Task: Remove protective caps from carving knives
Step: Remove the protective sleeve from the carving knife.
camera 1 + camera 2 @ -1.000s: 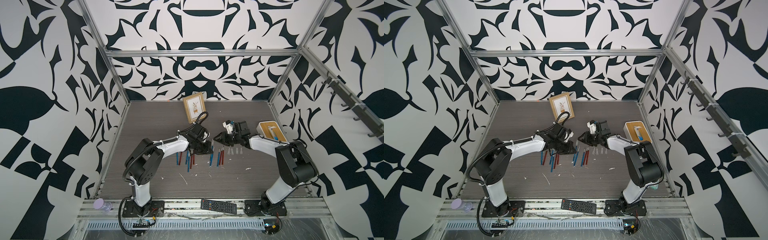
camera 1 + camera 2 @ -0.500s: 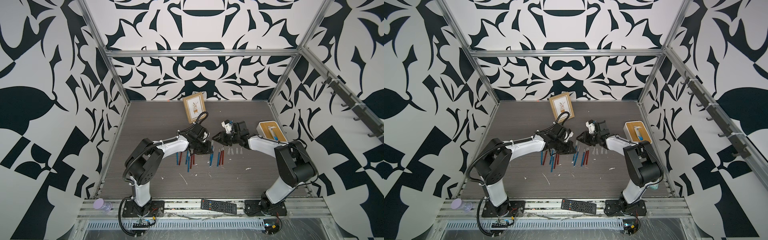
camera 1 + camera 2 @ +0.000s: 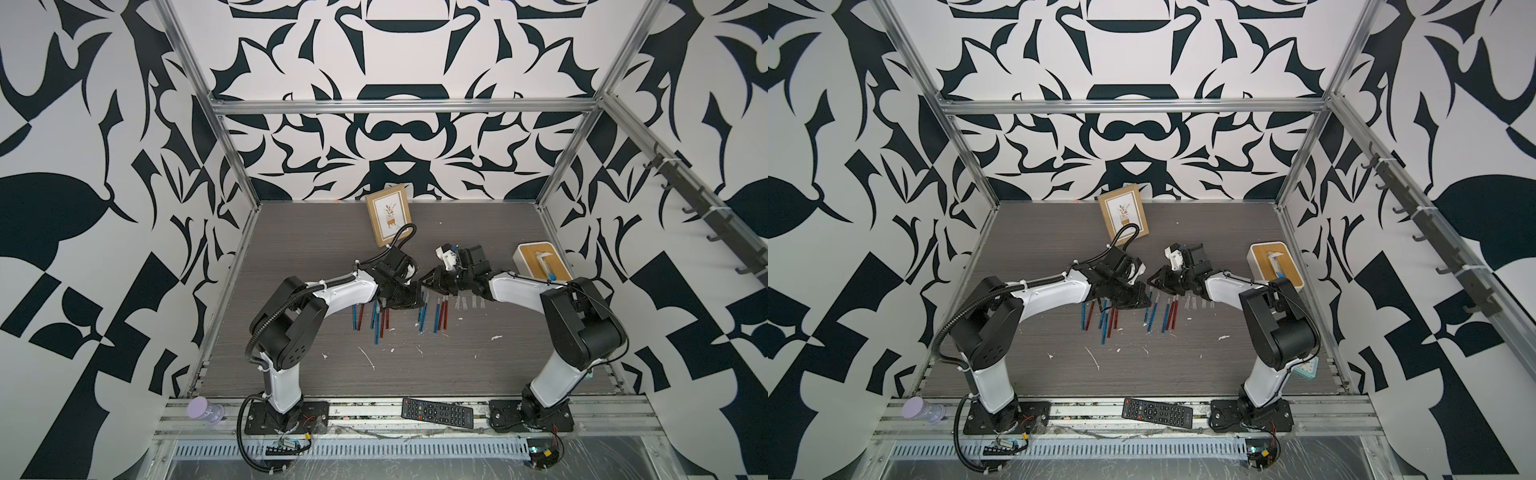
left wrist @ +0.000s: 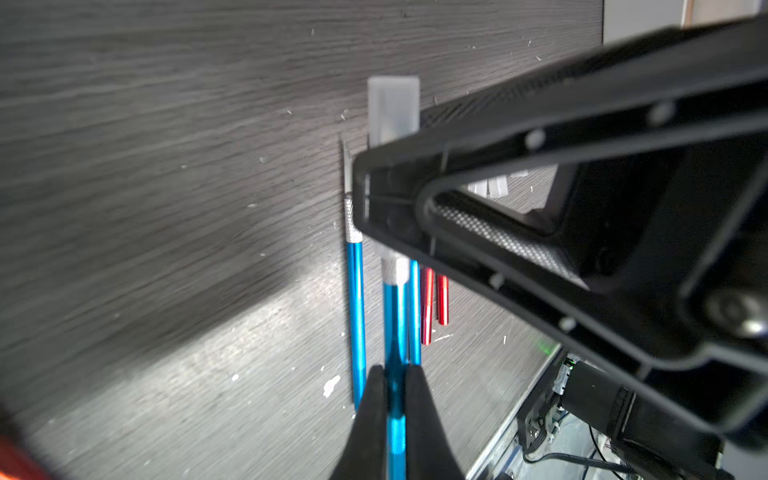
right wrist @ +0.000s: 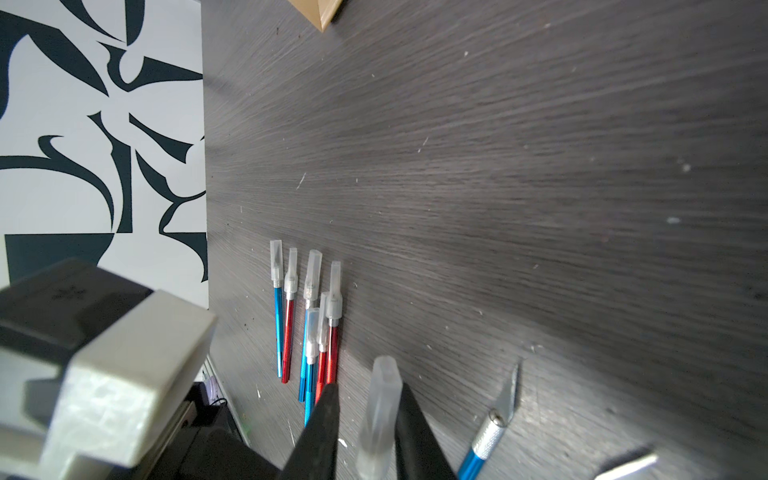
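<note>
My left gripper is shut on the blue handle of a carving knife, held just above the table. The knife's translucent protective cap pokes out past my right gripper's black finger. In the right wrist view that cap lies between the fingers of my right gripper: one finger touches it, a gap shows on the other side. In both top views the two grippers meet tip to tip mid-table. Several capped knives lie to the left; bare-bladed knives and loose caps lie to the right.
A framed picture lies at the back of the table. A white box with a wooden top sits at the right. A black remote and a purple-lidded bottle rest on the front rail. White flecks dot the table.
My right gripper has moved left to the left gripper's tip and its jaws have narrowed around the cap. The left arm has stayed still with the blue knife.
</note>
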You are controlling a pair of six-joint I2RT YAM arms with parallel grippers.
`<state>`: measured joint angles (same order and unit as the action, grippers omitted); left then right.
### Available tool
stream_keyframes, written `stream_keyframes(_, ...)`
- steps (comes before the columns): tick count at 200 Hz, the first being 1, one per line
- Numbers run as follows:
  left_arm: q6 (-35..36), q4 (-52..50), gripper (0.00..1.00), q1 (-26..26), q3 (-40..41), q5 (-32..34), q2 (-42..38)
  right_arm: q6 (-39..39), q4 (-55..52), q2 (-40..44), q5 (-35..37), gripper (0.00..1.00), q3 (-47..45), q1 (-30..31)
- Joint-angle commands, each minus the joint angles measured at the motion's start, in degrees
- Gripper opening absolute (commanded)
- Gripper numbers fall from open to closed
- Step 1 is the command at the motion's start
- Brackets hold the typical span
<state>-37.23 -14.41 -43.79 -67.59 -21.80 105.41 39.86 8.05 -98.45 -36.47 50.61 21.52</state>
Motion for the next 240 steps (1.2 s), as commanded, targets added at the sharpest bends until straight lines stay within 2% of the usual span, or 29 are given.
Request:
stream_keyframes(1, 0.8, -1.2, 0.0, -0.1, -1.3, 0.7, 0.2, 0.3, 1.8, 0.1, -0.8, 0.24, 1.8, 0.3)
stream_keyframes(92, 1.3, -2.1, 0.0, -0.2, -0.8, 1.3, -0.3, 2.9, 4.7, -1.6, -2.2, 0.09, 1.9, 0.3)
stream_keyframes(240, 4.7, -5.0, 0.0, -1.4, -0.5, 3.5, -1.6, 4.3, 5.7, -1.9, -1.4, 0.07, 3.4, -1.3)
